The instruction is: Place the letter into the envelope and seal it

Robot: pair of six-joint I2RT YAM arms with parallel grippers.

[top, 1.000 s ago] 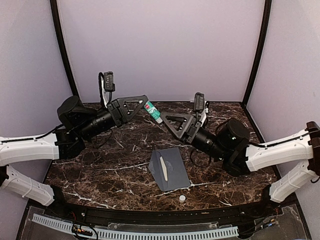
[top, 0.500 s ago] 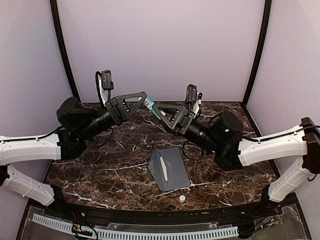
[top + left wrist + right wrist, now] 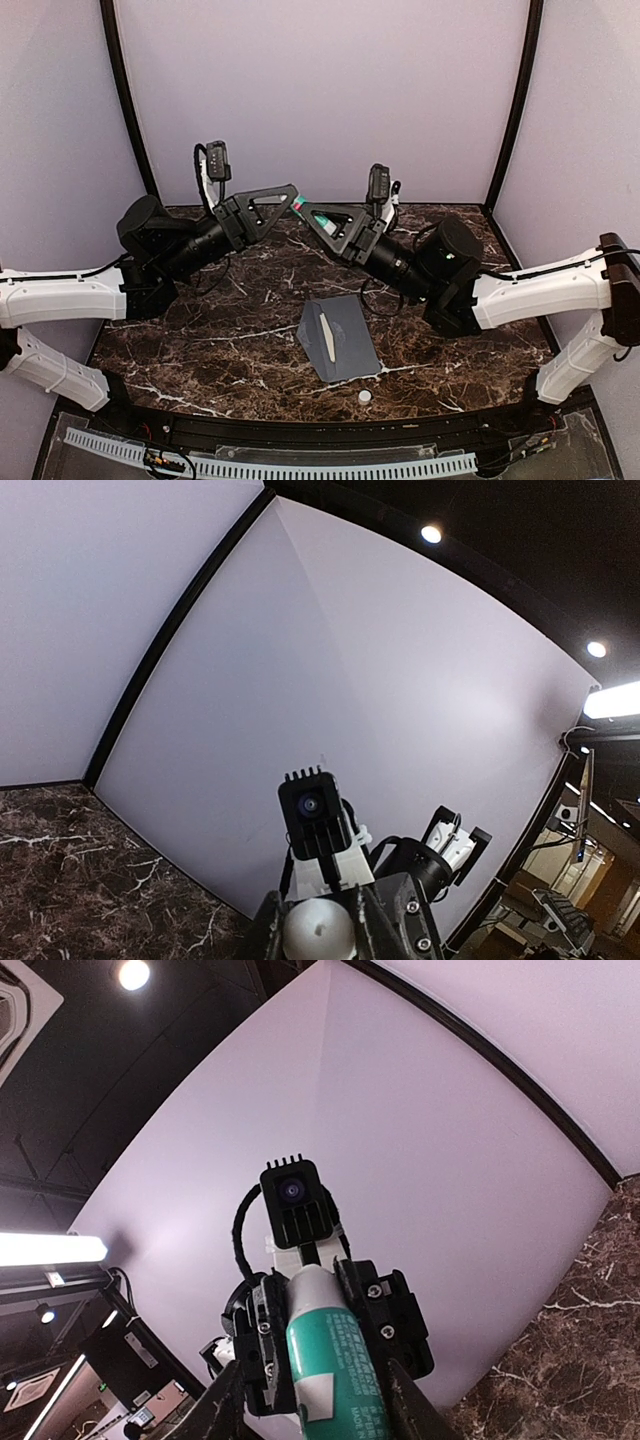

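Note:
The grey envelope (image 3: pixel 345 340) lies flat on the marble table near the front middle. A narrow cream strip of the letter (image 3: pixel 325 338) shows on its left part. Both grippers are raised at the back, far from it. My left gripper (image 3: pixel 292 200) is shut on one end of a green and white glue stick (image 3: pixel 300 205); the stick's white end (image 3: pixel 318 932) sits between the left fingers (image 3: pixel 262 930). My right gripper (image 3: pixel 310 213) faces it, its jaws open on either side of the green tube (image 3: pixel 330 1350), right fingers (image 3: pixel 405 1400) close beside it.
A small white cap (image 3: pixel 365 396) lies on the table in front of the envelope, near the front edge. Pale walls with black corner posts (image 3: pixel 130 110) close the back and sides. A black rail (image 3: pixel 300 430) runs along the near edge.
My right gripper has risen and moved left up to the glue stick held by my left gripper, and now straddles it. The left gripper has barely moved. Envelope and cap are unchanged.

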